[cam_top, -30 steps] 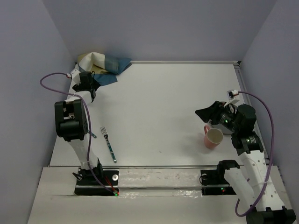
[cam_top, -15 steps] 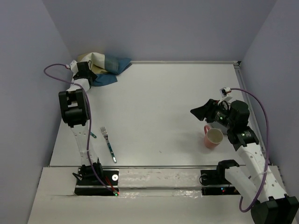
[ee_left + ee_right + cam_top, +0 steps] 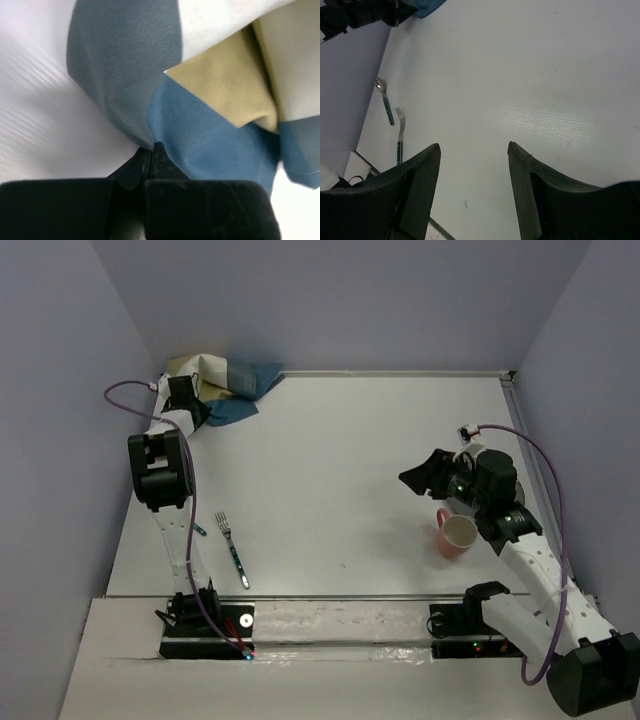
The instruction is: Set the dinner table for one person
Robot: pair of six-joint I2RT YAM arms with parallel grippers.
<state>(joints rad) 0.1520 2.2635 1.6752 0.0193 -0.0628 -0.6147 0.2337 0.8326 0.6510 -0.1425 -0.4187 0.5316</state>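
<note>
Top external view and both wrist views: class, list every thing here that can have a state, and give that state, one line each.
Blue, tan and white patchwork cloth mat: crumpled in a heap at the far left corner.
Pink mug: upright, looks empty.
Teal-handled metal fork: lying flat, untouched.
Teal-handled metal spoon: lying flat beside the fork.
Left gripper: shut on the mat's edge.
Right gripper: open, holding nothing.

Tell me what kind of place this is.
Likely a robot test cell, not a dining room: a plain white rectangular tabletop boxed in by bare lavender walls, with a pink mug, a teal-handled metal fork and a blue, tan and white patchwork cloth.
</note>
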